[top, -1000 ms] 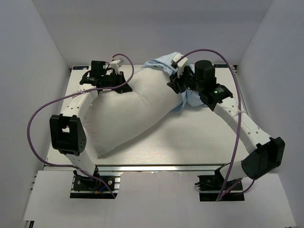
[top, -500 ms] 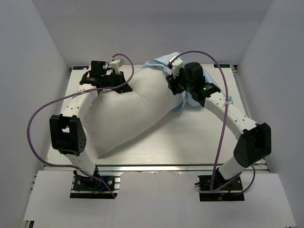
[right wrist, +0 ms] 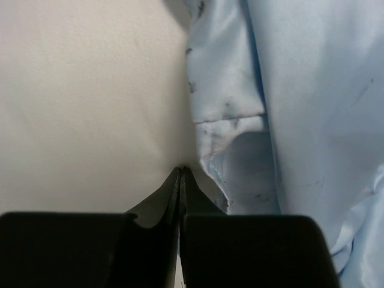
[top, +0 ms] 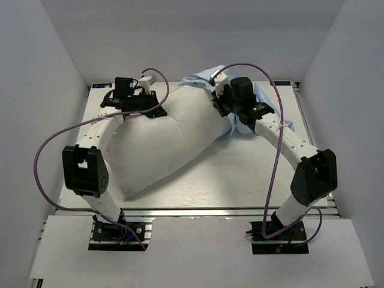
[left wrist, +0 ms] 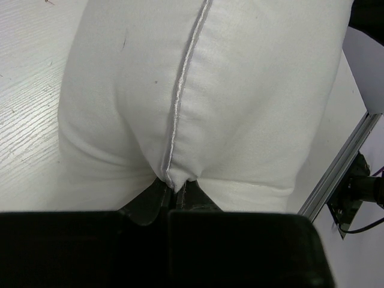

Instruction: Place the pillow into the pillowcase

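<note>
From above, the pillow [top: 162, 144] lies slantwise across the table [top: 252, 174]. One corner is near the left arm's base and the plump far end reaches the back centre. There the pillowcase [top: 195, 80] is bunched beneath and behind it, with blue cloth showing at the far edge and to the right. That view places both tools at the pillow's far end: the left gripper [top: 153, 108] at its left shoulder and the right gripper [top: 220, 106] at its right shoulder against the blue cloth. It is too coarse, though, to show how the jaws stand. The left wrist camera supplies that: the two dark fingers [left wrist: 147, 204] are pressed together on the pillow's stitched seam [left wrist: 180, 102], and the white fabric puckers into them. Bare table lies to the left and a metal frame rail [left wrist: 339, 171] to the right. The right wrist camera shows that gripper's fingers [right wrist: 161, 201] closed tip to tip exactly where white cushion meets wrinkled blue fabric. Which of the two cloths is caught between them I cannot tell.
</note>
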